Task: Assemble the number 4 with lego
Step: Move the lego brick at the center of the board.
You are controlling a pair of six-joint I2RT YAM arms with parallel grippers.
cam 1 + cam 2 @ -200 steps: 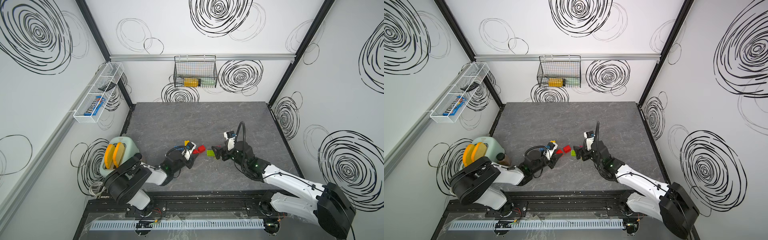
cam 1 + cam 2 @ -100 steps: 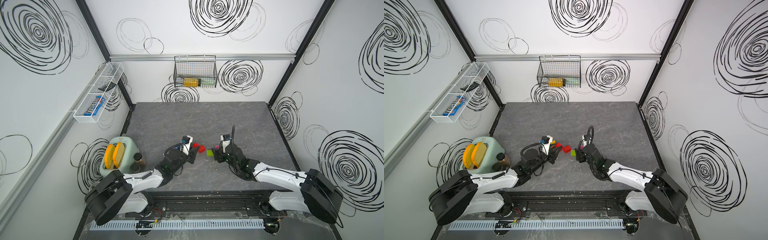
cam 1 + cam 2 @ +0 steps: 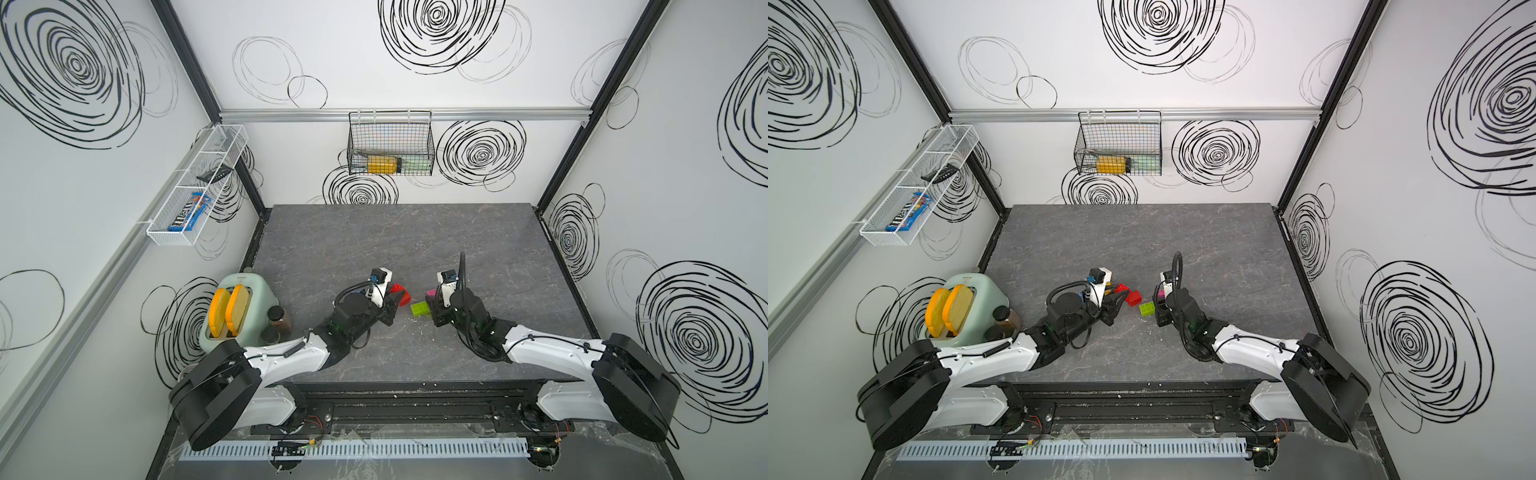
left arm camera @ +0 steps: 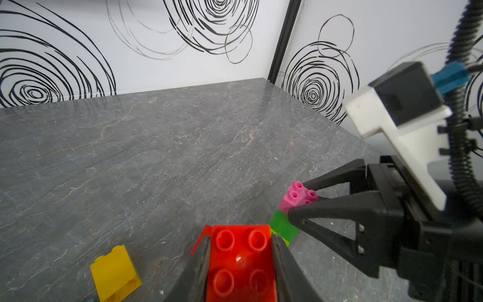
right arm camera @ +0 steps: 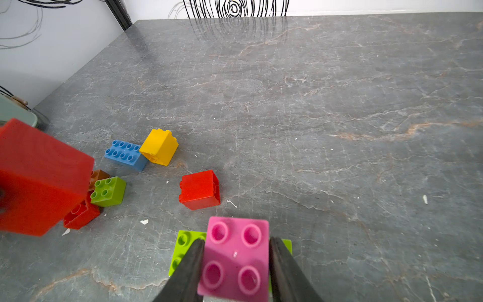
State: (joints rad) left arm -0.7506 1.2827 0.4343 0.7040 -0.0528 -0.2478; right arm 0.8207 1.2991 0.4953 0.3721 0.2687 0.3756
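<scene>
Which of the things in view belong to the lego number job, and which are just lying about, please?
Job (lego):
held red brick
pink brick
lime brick under the pink one
loose red brick
yellow brick
blue brick
small lime brick

Lying about:
toaster
jar
basket
shelf

"m&m's" on blue candy packet (image 3: pixel 189 212) in white wire shelf (image 3: pixel 166 242)

You get bright, even light and only soft shadows. The table (image 5: pixel 339 78) carries a sheen, mirroring the wall swirls (image 5: pixel 234 6). In the right wrist view the nearest red brick (image 5: pixel 39 177) is blurred, and straight edges bow.
</scene>
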